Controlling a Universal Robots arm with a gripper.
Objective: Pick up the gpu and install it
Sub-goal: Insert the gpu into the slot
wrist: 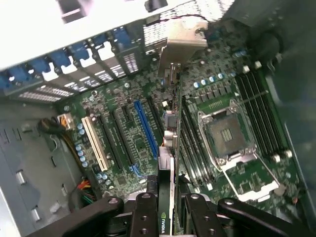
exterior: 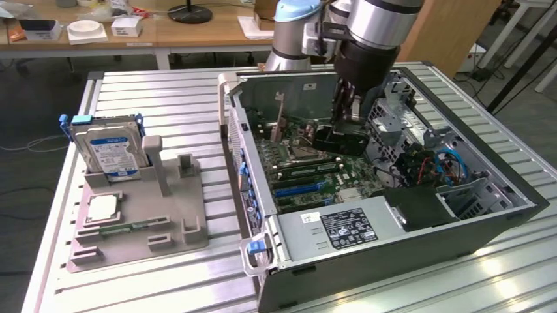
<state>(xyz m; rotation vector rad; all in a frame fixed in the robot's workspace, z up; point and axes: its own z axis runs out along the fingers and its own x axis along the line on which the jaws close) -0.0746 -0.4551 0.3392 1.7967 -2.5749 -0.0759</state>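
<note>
Now the gripper [wrist: 167, 219] clamps the gpu [wrist: 169, 163] edge-on over the green motherboard [wrist: 123, 133], between the blue slot [wrist: 146, 131] and the CPU socket [wrist: 227, 136], inside the computer case [exterior: 487, 228].

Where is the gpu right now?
In the wrist view the gpu stands edge-on in the gripper, over the motherboard between the blue slot and the CPU socket, its metal bracket by the case's rear wall.
</note>
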